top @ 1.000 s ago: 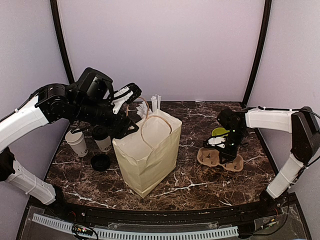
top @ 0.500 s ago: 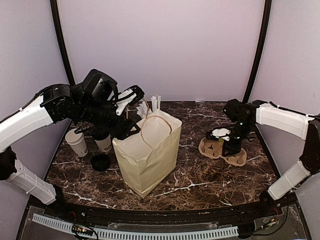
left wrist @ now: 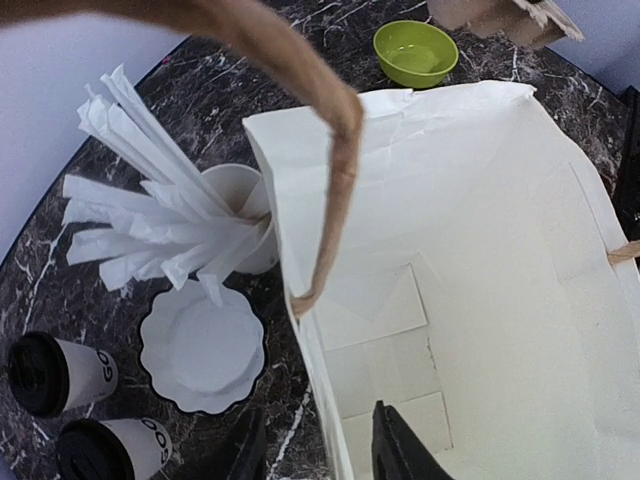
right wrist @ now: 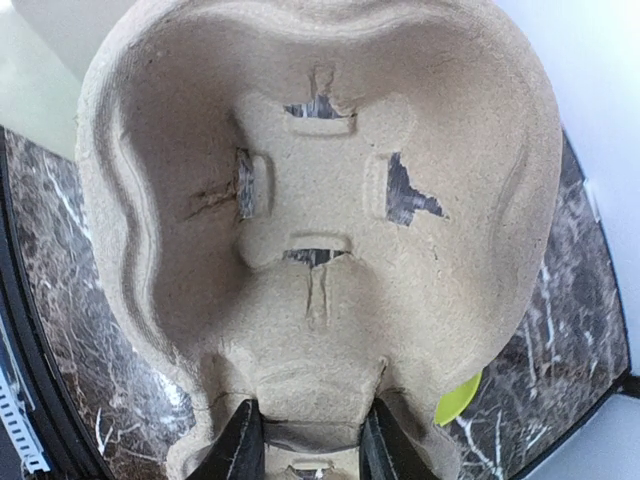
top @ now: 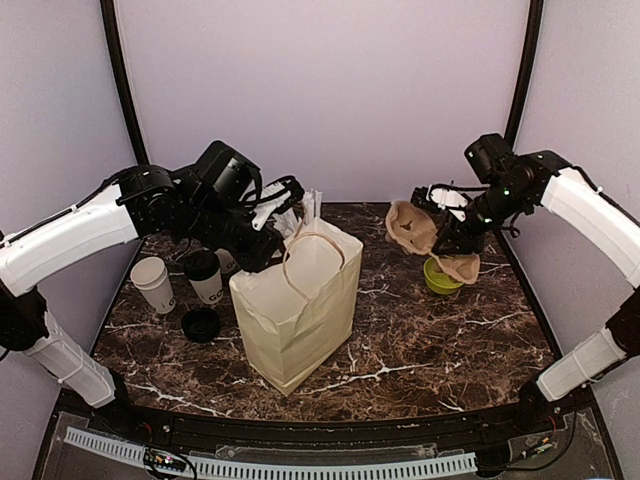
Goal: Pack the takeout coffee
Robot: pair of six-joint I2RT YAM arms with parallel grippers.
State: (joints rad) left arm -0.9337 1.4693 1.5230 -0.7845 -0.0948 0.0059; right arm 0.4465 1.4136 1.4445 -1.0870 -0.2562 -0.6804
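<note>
Cups (left wrist: 75, 372) on table (top: 400, 350) near L gripper (left wrist: 320, 450), jaws part-open astride bag (top: 300, 330) rim, R gripper (right wrist: 305, 445) clamping carrier (right wrist: 320, 200) aloft.

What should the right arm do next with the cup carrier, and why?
Probably swing the cup carrier left until it is above the mouth of the paper bag. The right gripper pinches the carrier's narrow middle and holds it in the air. The bag is empty inside, and the left gripper straddles its rim, seemingly to steady it.
</note>
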